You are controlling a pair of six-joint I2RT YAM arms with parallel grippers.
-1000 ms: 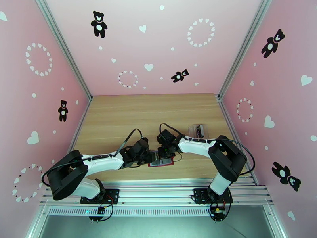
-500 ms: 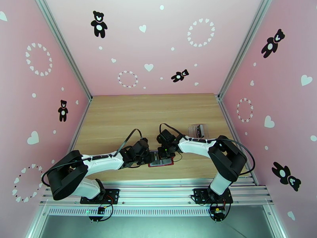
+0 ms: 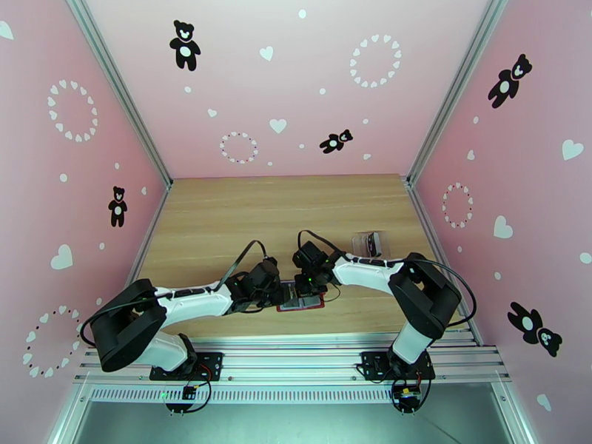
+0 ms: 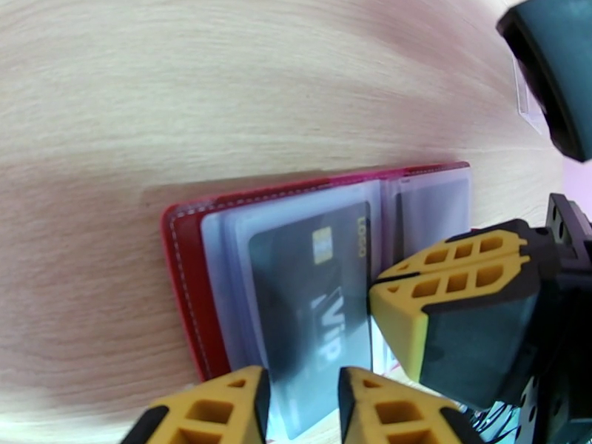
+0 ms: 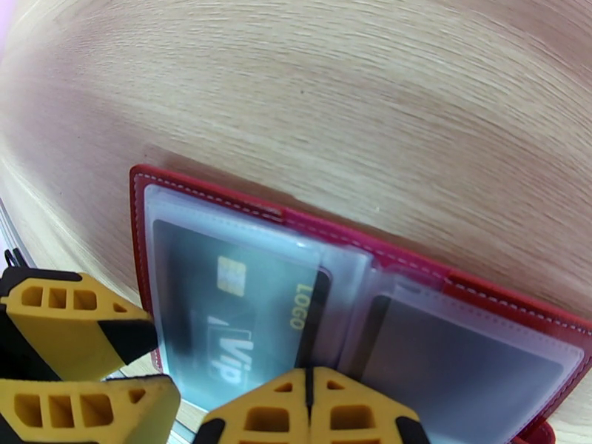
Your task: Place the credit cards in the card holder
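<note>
Red leather-look card holder (image 3: 311,305) lay open on the worktop (image 3: 244,216) near its front edge, between the two arms. One dark grey credit card (image 4: 311,305) (marked VIP) sat under a clear sleeve. The left gripper (image 4: 303,408) stood at that page's outer edge, jaws partly apart; the right gripper (image 5: 307,401) was closed, its tips by the fold.

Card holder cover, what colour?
The card holder cover is dark red with pale edge stitching; clearest in the right wrist view.
</note>
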